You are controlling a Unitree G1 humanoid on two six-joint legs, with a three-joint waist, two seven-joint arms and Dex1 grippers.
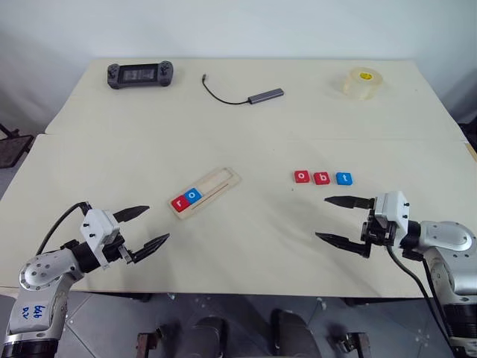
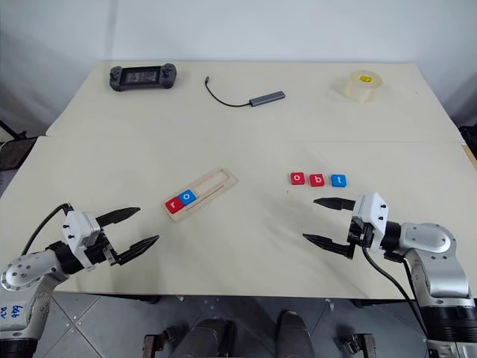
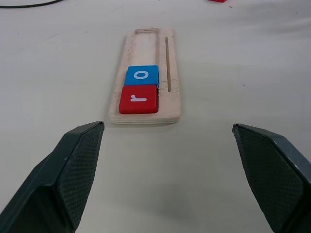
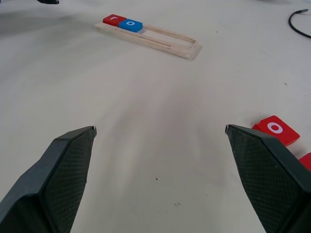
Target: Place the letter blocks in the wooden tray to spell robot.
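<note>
The tray (image 1: 206, 192) lies ahead of the left gripper (image 1: 141, 227) and holds 2 blocks, red r (image 1: 179, 202) and blue o (image 1: 194, 195). 3 remain: red o (image 1: 301, 176), b (image 1: 321, 177) and t (image 1: 343, 178), just beyond the right gripper (image 1: 345, 218). Both grippers are spread wide and empty. Next is probably b: the right gripper should reach for the middle block.

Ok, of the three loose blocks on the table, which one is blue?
The t block, at the right end of the row. The o block and the b block beside it are both red.
</note>
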